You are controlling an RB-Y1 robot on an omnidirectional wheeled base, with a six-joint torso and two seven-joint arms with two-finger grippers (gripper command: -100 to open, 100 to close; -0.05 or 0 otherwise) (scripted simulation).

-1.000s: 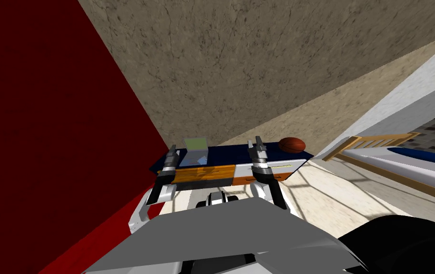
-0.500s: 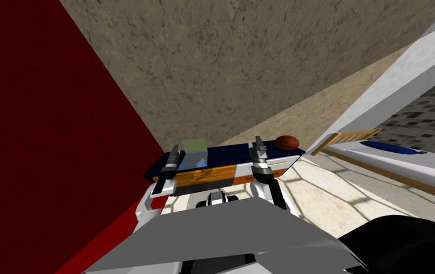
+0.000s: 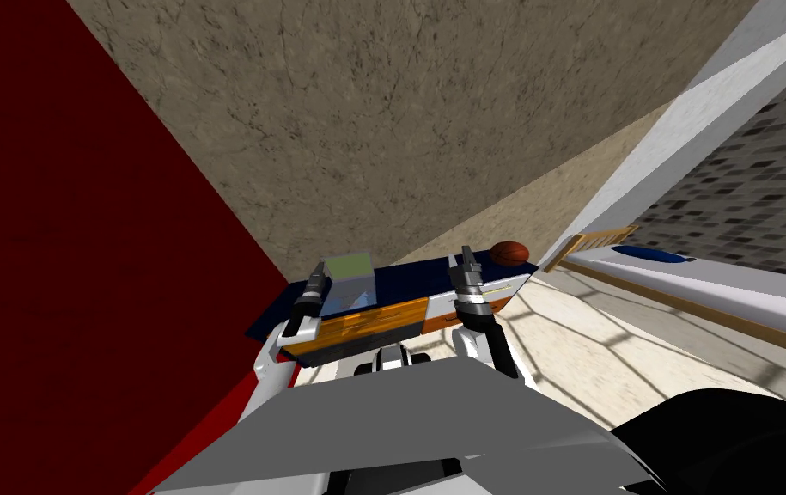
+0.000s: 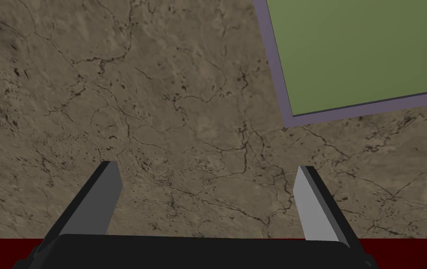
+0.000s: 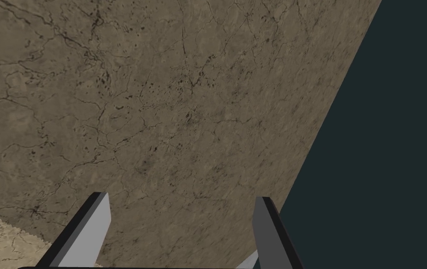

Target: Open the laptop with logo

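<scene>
Laptop [image 3: 349, 268]: flat rectangular panel, plain green in a grey-violet frame, raised over a pale base at the table's [image 3: 417, 273] left end, long axis left-right, green face toward the near side. Table: dark blue top, orange wood-grain front; round brown ball [image 3: 510, 252] at its right end. Left gripper [image 3: 317, 277], just left of the laptop, and right gripper [image 3: 466, 262], further right: fingers apart.

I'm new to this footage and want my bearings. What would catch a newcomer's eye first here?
The deep red wall along the left grabs the eye first. Ahead stands a desk, dark blue on top with orange drawer fronts, carrying a laptop with a green panel upright at its left and a basketball at its right end. The left gripper and right gripper hover open over it.
</scene>
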